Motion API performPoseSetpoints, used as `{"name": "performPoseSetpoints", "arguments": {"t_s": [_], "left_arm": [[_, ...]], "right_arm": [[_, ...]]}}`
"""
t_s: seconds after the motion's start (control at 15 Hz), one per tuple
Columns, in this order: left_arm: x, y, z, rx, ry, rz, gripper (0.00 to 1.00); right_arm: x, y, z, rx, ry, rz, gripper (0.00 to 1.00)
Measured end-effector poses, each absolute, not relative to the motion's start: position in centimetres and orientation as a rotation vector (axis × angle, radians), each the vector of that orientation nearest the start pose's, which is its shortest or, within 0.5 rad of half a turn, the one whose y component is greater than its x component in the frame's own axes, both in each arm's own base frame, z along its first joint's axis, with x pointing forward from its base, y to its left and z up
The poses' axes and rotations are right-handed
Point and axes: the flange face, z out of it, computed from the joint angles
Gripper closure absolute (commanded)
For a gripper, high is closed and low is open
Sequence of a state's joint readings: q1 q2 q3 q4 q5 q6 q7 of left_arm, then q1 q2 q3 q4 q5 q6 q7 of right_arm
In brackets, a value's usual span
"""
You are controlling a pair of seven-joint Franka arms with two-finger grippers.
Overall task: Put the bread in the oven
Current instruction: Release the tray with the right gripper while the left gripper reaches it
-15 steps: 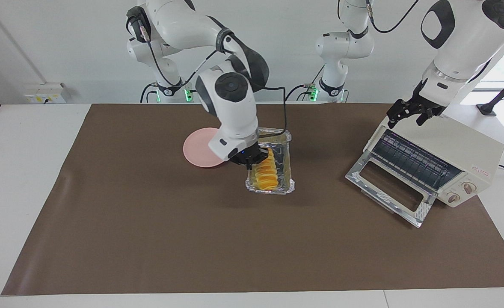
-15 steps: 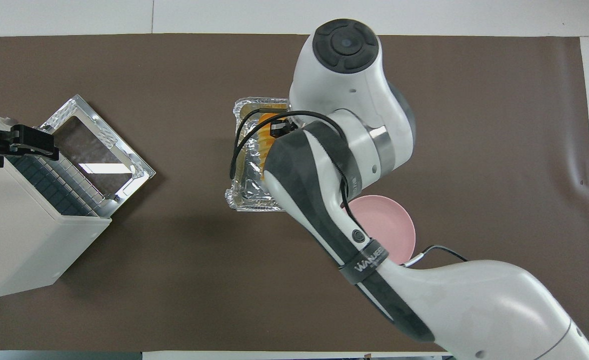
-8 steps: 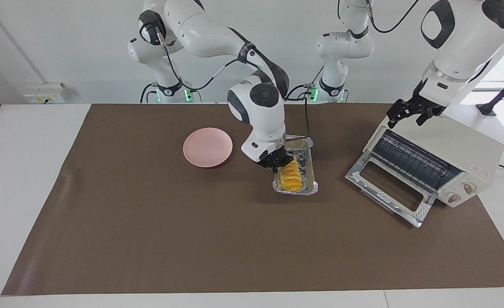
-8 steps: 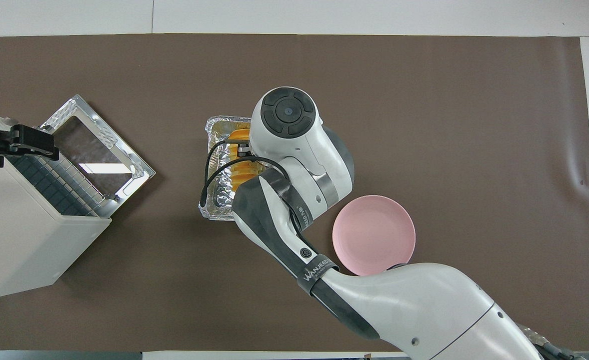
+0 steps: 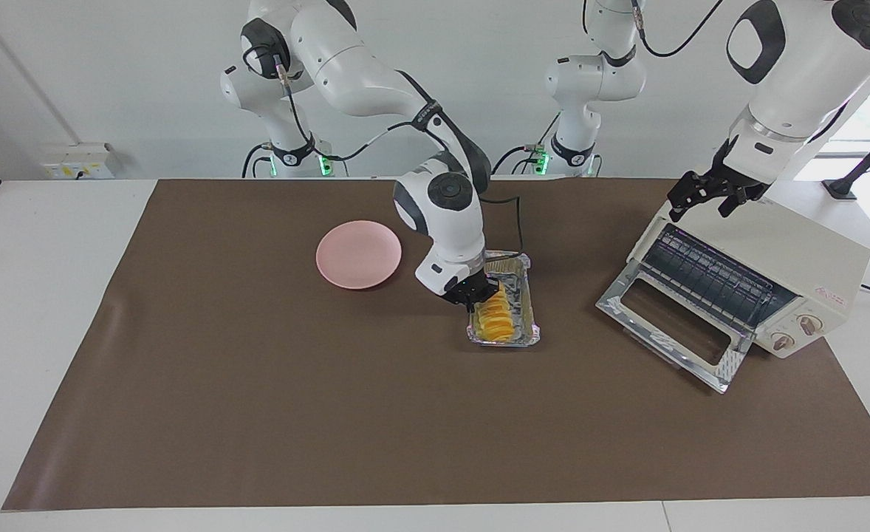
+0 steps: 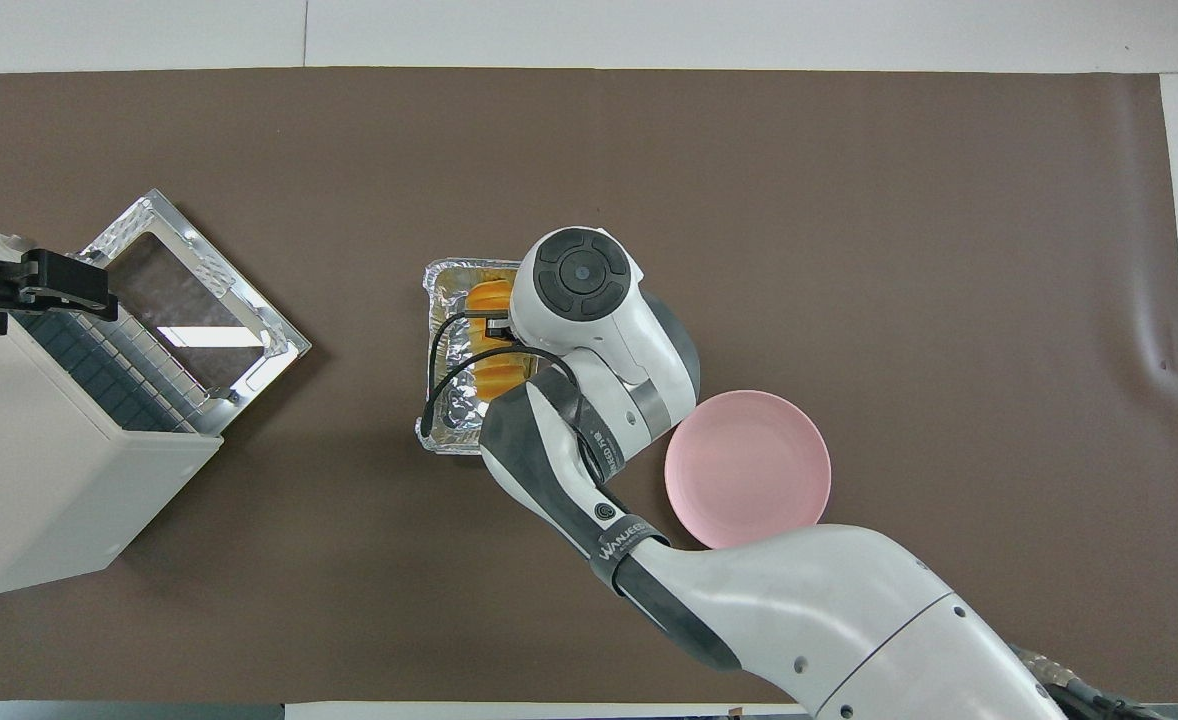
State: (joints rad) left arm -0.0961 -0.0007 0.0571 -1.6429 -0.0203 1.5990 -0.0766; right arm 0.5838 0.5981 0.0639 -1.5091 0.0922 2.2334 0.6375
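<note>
The bread (image 5: 495,319) (image 6: 489,300), a ridged golden-yellow loaf, lies in a crinkled foil tray (image 5: 527,295) (image 6: 439,330) in the middle of the brown mat. My right gripper (image 5: 473,297) is shut on the tray's rim, on the side toward the right arm's end. In the overhead view its wrist hides the fingers. The cream oven (image 5: 797,258) (image 6: 49,480) stands at the left arm's end, its glass door (image 5: 671,332) (image 6: 199,300) folded down and the wire rack showing. My left gripper (image 5: 707,198) (image 6: 49,290) hangs open over the oven's top front edge.
A round pink plate (image 5: 358,254) (image 6: 747,470) sits on the mat beside the tray, toward the right arm's end. The brown mat (image 5: 258,414) covers most of the white table.
The right gripper has carried the foil tray with the bread down and toward the oven's end, uncovering the pink plate. Its arm now stretches lower. The left arm has not moved.
</note>
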Motion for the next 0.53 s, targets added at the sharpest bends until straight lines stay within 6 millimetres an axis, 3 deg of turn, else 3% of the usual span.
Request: {"name": "performPoseSetpoints", "arguments": {"t_s": [0.07, 0.13, 0.2, 0.53], "left_arm": [[55.4, -2.4, 59.3, -3.158, -0.061, 0.070, 0.00], [55.4, -2.4, 59.3, -3.158, -0.061, 0.071, 0.00], [55.4, -2.4, 59.3, -3.158, -0.061, 0.072, 0.00], [55.4, -2.4, 59.3, -3.158, -0.059, 0.072, 0.00]], "right_arm": [[57.7, 43.0, 32.9, -2.973, 0.082, -0.055, 0.89], [57.7, 43.0, 32.9, -2.972, 0.082, -0.057, 0.09], [57.7, 43.0, 32.9, -2.971, 0.081, -0.060, 0.00], [58.1, 42.6, 34.3, -2.962, 0.098, -0.078, 0.00]]}}
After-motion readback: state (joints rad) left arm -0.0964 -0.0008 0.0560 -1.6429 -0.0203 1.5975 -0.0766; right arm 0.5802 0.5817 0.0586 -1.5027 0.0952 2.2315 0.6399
